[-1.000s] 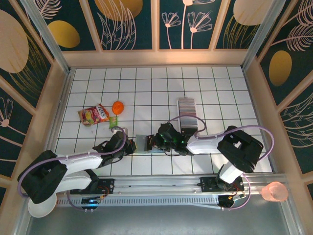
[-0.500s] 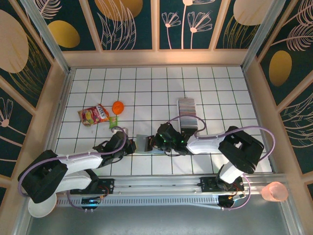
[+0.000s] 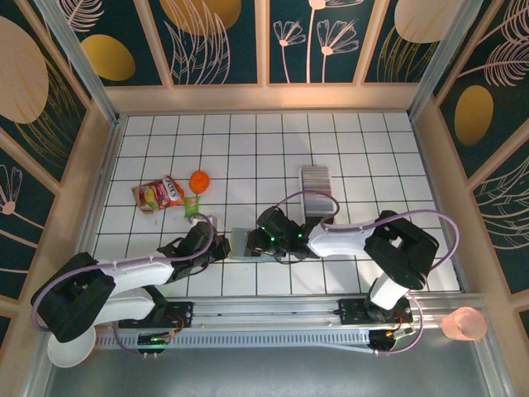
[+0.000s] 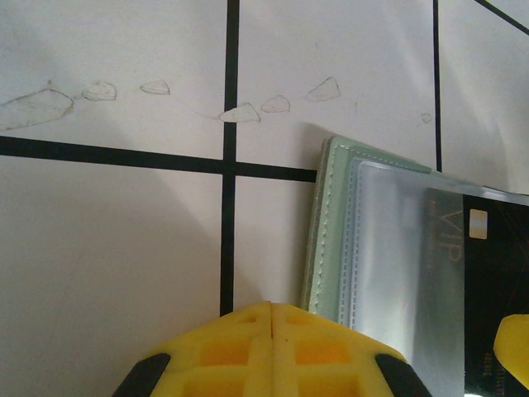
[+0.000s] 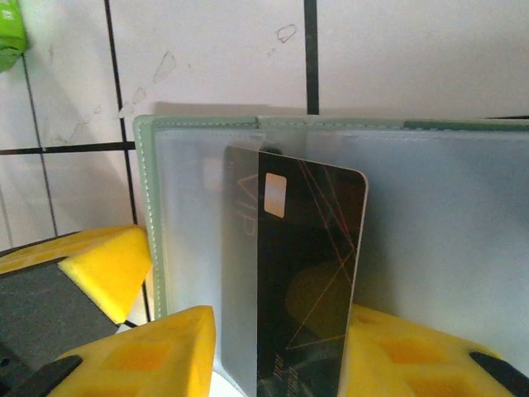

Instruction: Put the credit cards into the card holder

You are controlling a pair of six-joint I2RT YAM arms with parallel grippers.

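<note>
Holds the right tool open around a black credit card (image 5: 306, 273), with the card's left strip under the clear pocket of the card holder (image 5: 463, 215), which lies open near the middle of the worktop's (image 3: 165, 141) near edge. Holds the left tool (image 4: 273, 318) clenched and empty beside the holder's edge. Leaves the other credit cards (image 3: 315, 176) in a row just beyond, toward the far edge.

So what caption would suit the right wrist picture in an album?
Yellow-fingered right gripper open over a black credit card partway under a frosted sleeve of the open green card holder.
</note>
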